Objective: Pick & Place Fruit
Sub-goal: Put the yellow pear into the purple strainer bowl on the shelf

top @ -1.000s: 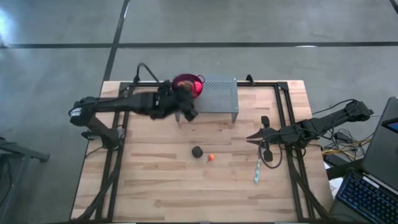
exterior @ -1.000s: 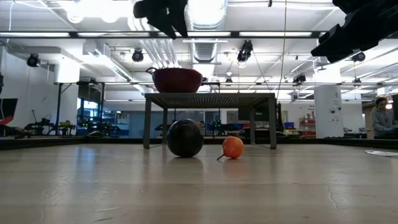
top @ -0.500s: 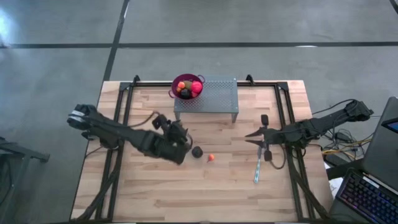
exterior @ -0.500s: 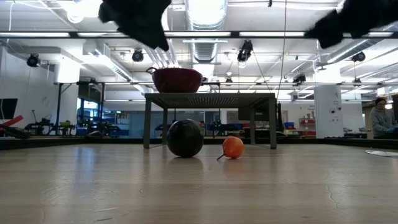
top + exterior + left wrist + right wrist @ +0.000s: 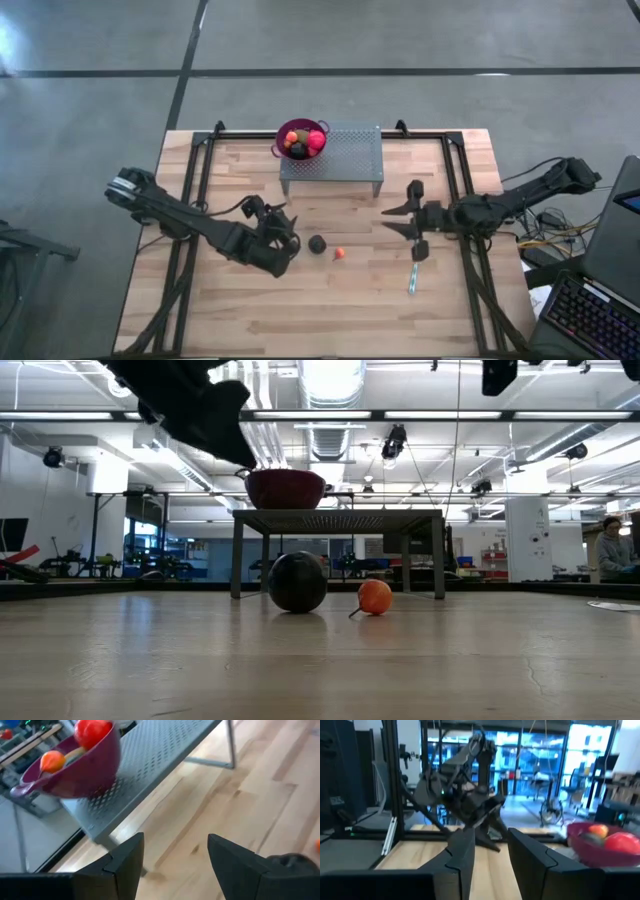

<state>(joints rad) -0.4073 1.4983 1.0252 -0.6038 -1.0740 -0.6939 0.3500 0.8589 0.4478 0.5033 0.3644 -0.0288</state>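
A dark ball [image 5: 317, 244] and a tiny orange fruit [image 5: 339, 253] rest on the wooden table near its middle; both also show in the low view [image 5: 296, 581] [image 5: 374, 596]. A purple bowl [image 5: 302, 138] stands on a grey perforated stand [image 5: 345, 155] at the far edge. It holds a red ball [image 5: 92, 731], an orange piece [image 5: 52, 761] and a dark piece [image 5: 297, 150]. My left gripper [image 5: 285, 243] is open and empty, just left of the dark ball. My right gripper [image 5: 392, 216] is open and empty, above the table right of the fruit.
A slim teal stick [image 5: 412, 280] lies on the table near my right gripper. Black frame rails [image 5: 455, 200] run along the table's left and right sides. A laptop [image 5: 610, 290] sits off the table's right edge. A person [image 5: 612, 550] stands far back in the room.
My left gripper has gone from above the bowl toward the table's near edge and down, and now sits beside the dark ball. My right gripper has gone a little toward the table's left edge and up. The dark ball and orange fruit have stayed put.
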